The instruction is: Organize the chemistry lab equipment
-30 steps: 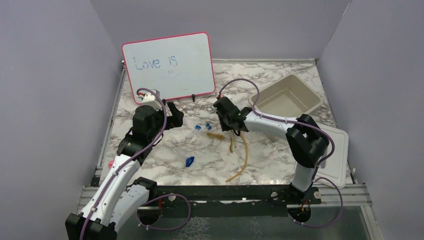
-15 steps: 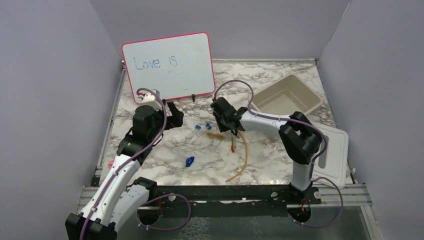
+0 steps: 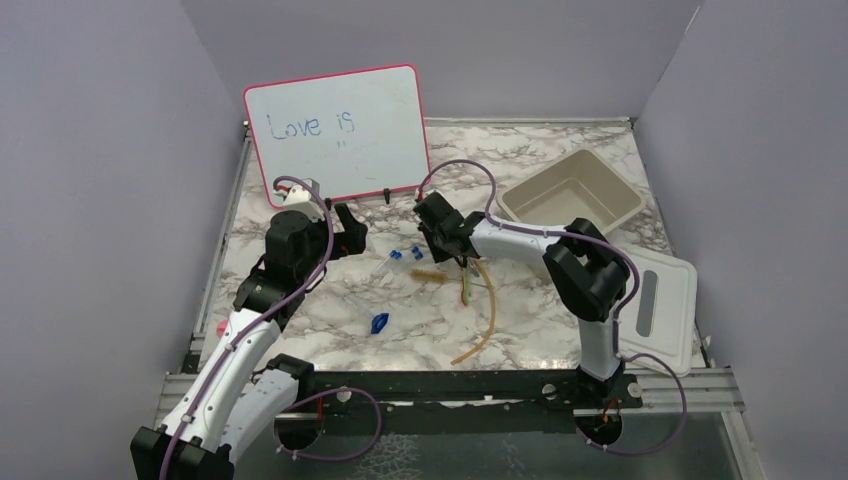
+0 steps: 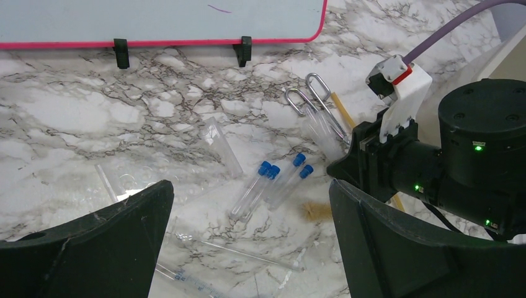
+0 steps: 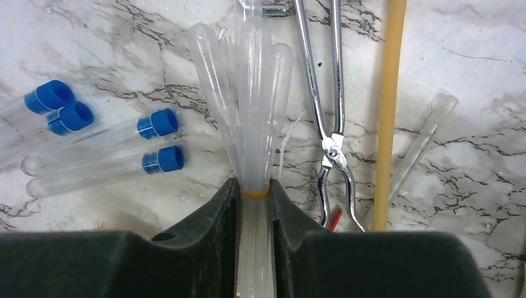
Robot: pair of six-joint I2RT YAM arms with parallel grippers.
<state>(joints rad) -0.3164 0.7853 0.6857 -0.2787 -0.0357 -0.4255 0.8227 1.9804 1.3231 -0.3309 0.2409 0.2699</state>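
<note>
Right gripper (image 5: 254, 195): fingers closed on a bundle of clear plastic pipettes (image 5: 248, 93), pinched at the yellow band; bulbs point away from the wrist, low over the table (image 5: 93, 37).
Left gripper (image 4: 251, 205): fingers spread wide, holding nothing, hovering near the whiteboard (image 3: 338, 130).
Capped tubes (image 5: 99, 143): four w/ blue caps, lying just left of the bundle (two pairs, side by side).
Wire tongs (image 5: 329, 105): flat on the table right of the bundle, amber hose (image 5: 387, 112) just beyond, a bare clear tube (image 5: 419, 149) angled past that.
Blue piece (image 3: 379, 323): alone on the table, nearer the arm bases.
Tub (image 3: 570, 200): open, far right, well apart from the bundle; lid (image 3: 655, 310) lies beside it.
Step in hand: prob. carrying the bundle to the tub.
How to do it well: raise straight up first so the bulbs clear tongs + hose, keep the squeeze at the band (soft stems could slip out otherwise), then swing right and let go low inside the tub.
Risk: bundle may fan out or drag the tongs.
</note>
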